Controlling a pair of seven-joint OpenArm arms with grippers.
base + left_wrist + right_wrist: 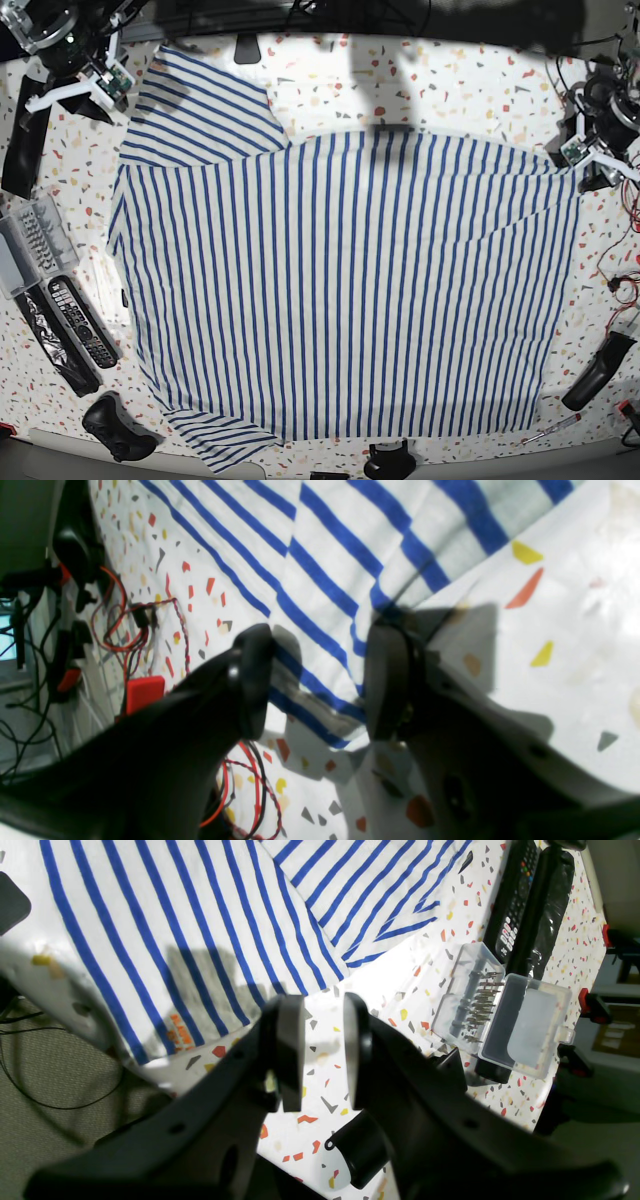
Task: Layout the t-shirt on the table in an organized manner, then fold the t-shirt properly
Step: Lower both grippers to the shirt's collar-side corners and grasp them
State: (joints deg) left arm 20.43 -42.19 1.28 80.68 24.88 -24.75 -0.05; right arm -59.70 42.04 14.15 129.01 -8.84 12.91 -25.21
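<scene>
Where it lies flat, striped cloth t-shirt (340, 290), speckled terrazzo table (440, 90)

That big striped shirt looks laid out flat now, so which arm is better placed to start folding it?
Probably the left. Its tool stands open astride a corner edge of the white blue-striped cloth t-shirt. The right tool hangs over the bare speckled terrazzo table, beside the hem, with no cloth between its pads.
</scene>
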